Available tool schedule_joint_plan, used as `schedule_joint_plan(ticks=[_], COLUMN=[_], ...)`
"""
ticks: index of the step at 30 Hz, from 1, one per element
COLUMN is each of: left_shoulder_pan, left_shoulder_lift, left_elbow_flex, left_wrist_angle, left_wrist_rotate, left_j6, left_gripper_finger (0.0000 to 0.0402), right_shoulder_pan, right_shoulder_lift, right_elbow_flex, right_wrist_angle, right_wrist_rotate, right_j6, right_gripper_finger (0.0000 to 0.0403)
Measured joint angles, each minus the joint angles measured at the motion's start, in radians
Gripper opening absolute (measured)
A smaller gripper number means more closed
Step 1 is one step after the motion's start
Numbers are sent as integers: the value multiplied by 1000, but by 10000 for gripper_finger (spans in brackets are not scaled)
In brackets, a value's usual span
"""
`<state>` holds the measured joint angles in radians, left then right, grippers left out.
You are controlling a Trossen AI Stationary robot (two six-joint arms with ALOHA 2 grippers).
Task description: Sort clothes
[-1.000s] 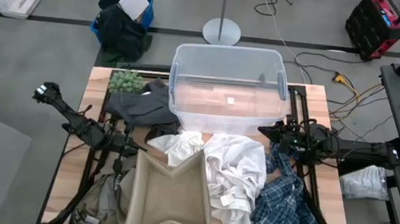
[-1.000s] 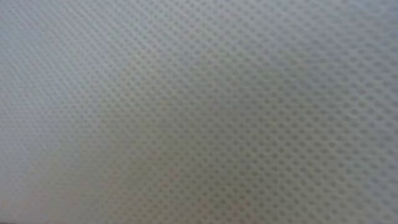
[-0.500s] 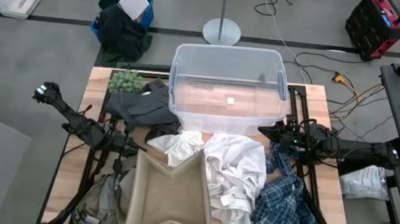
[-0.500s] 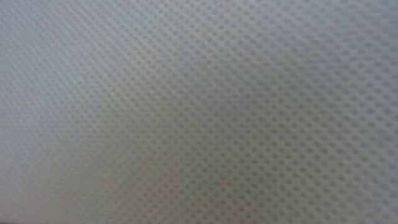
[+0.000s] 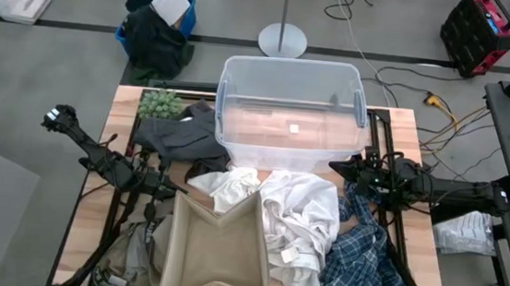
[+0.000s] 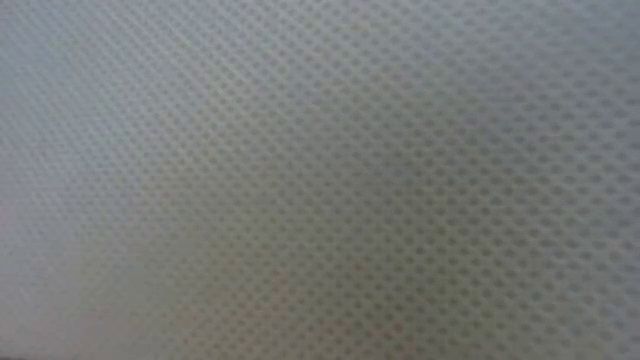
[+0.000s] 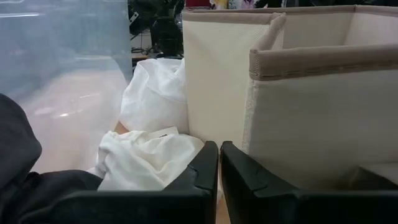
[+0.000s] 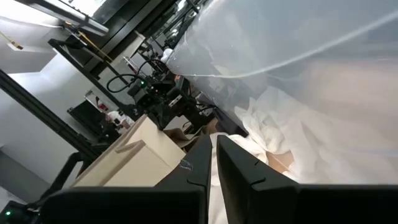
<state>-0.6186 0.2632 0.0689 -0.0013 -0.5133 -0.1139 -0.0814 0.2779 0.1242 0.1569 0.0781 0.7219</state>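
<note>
White shirts (image 5: 295, 216) lie in a heap at the table's middle, and a smaller white piece (image 5: 228, 185) rests against the beige fabric box (image 5: 218, 251). A blue plaid shirt (image 5: 365, 264) lies at the near right. A dark grey piece (image 5: 181, 137) lies at the far left. A tan khaki piece (image 5: 129, 257) hangs over the near left edge. My left gripper (image 5: 175, 192) is shut and empty beside the box's left wall (image 7: 219, 149). My right gripper (image 5: 340, 169) is shut and empty by the clear bin's near right corner (image 8: 213, 140).
A clear plastic bin (image 5: 290, 109) stands at the far middle. A green fuzzy plant ball (image 5: 159, 104) sits at the far left corner. A pale mesh fabric (image 6: 320, 180) fills the whole low view. A dark bag with white paper (image 5: 159, 23) is on the floor beyond the table.
</note>
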Motion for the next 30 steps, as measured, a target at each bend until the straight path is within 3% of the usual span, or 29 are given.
schedule_joint_plan(ticks=[24,30], left_shoulder_pan=[0,0], left_shoulder_lift=[0,0], left_elbow_flex=[0,0], left_wrist_angle=[0,0], left_wrist_rotate=[0,0], left_j6=[0,0], left_gripper_finger=[1,1], right_shoulder_pan=[0,0], right_shoulder_lift=[0,0], right_elbow_flex=[0,0], right_wrist_angle=[0,13], right_wrist_rotate=[0,24], right_j6=[-1,-83], right_gripper_finger=[18,18])
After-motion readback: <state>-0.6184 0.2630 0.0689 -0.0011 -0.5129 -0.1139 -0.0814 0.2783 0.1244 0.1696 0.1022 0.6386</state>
